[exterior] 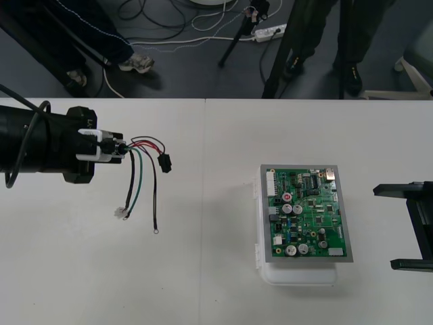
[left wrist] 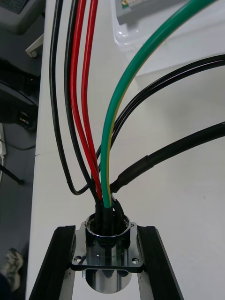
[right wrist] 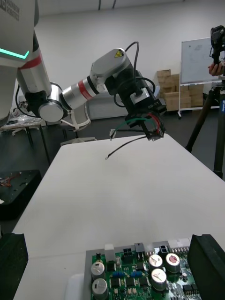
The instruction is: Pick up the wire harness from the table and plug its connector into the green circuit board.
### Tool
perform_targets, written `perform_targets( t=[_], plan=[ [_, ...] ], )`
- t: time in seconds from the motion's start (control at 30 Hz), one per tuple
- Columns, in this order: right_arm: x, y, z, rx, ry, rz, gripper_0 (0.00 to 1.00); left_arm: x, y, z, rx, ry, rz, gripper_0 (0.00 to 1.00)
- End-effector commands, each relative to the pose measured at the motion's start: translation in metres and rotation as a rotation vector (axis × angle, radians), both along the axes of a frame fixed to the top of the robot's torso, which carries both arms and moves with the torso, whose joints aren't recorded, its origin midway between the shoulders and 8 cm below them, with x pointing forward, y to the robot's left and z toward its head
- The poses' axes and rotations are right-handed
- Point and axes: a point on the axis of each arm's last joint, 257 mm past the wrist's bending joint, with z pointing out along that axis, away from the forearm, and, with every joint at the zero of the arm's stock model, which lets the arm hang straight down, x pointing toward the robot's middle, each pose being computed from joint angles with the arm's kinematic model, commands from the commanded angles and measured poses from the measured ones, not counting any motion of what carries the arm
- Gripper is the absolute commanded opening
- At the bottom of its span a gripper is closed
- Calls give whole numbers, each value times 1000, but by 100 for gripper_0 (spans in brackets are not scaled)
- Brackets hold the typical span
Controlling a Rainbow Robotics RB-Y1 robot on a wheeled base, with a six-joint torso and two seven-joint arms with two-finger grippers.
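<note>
My left gripper (exterior: 108, 147) is shut on the wire harness's round metal socket (left wrist: 107, 243), held above the left part of the table. Its black fingers (left wrist: 56, 262) clamp the flange from both sides. Red, black and green wires (exterior: 139, 172) fan out from the socket and hang down, with the small black plug (exterior: 164, 162) dangling at the end of the red and black pair. The green circuit board (exterior: 308, 213) on its white base (exterior: 298, 274) lies at the right of the table. My right gripper (exterior: 406, 227) waits open at the right edge, beside the board.
The dark floor beyond the table's far edge (exterior: 203, 99) holds cables and a tripod. Bare tabletop (exterior: 210, 223) lies between the hanging harness and the board.
</note>
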Motion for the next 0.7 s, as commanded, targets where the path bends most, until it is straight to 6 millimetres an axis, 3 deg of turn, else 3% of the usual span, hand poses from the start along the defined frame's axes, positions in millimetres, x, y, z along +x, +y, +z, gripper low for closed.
perform_targets(
  t=[0.03, 0.7],
  plan=[
    [9, -9, 12, -8, -22, -31, 100, -15, -21, 14, -81, 26, 10, 0],
    [10, -10, 17, 6, 18, -32, 100, -35, -94, 41, -260, 116, 139, 0]
  ],
)
